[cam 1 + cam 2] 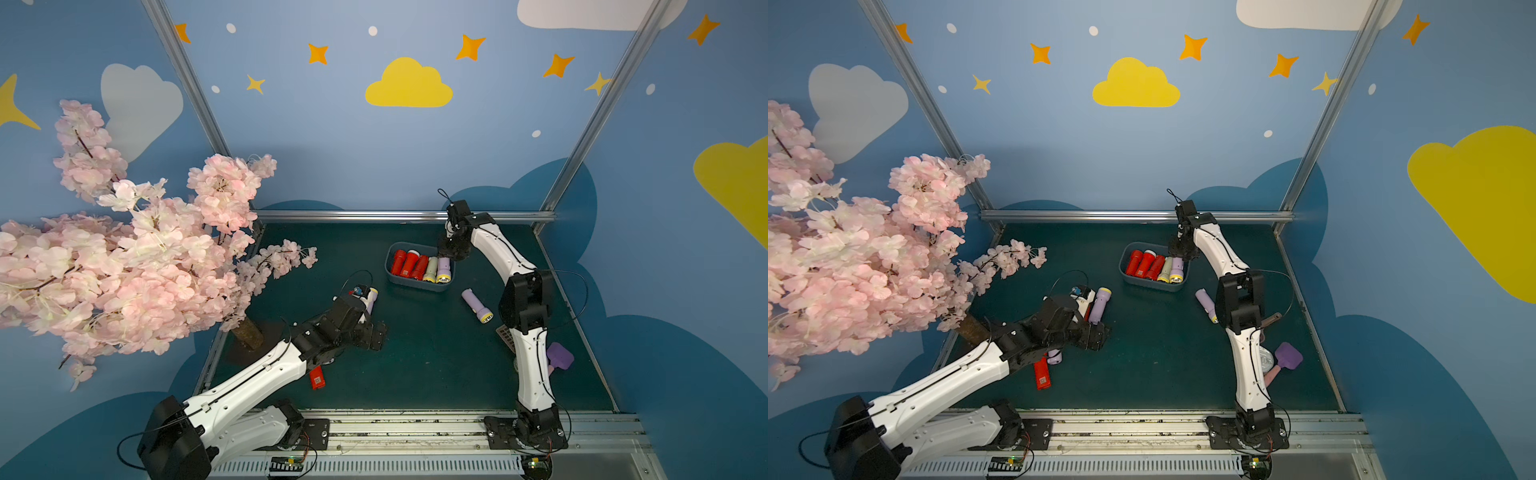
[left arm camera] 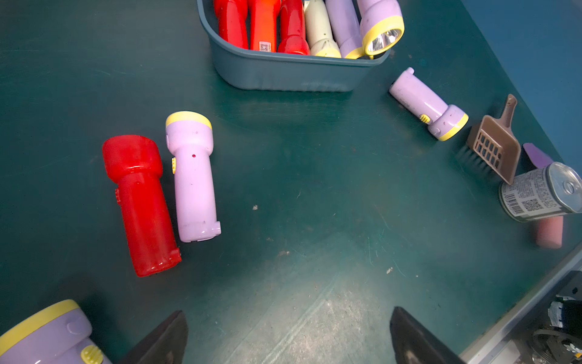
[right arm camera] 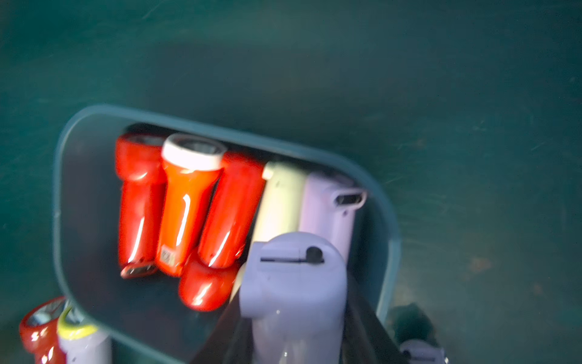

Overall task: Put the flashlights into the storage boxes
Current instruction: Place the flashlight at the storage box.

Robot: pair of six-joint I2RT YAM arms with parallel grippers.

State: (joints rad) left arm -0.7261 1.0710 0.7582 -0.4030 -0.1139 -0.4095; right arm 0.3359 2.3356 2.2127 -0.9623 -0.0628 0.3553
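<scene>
Alignment matters: we lower our right gripper point(image 3: 293, 334), clamped on a lilac flashlight point(image 3: 293, 277), into the bin point(image 3: 85, 176) parallel to the packed flashlights point(image 3: 185, 205).

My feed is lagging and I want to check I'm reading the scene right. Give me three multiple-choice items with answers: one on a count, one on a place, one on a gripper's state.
1. How many red flashlights lie in the bin? A one; B five; C three.
2. Where is the tin can? A inside the bin; B on the mat beside the brown scoop; C on top of the red flashlights.
3. The right gripper is: A closed on a lilac flashlight; B wide open and empty; C closed on the tin can.

Answers:
1 C: three red bodies lie side by side in the left wrist view.
2 B: the can stands upright next to the scoop, away from the bin.
3 A: the right wrist view shows the lilac body clamped between its jaws.
</scene>
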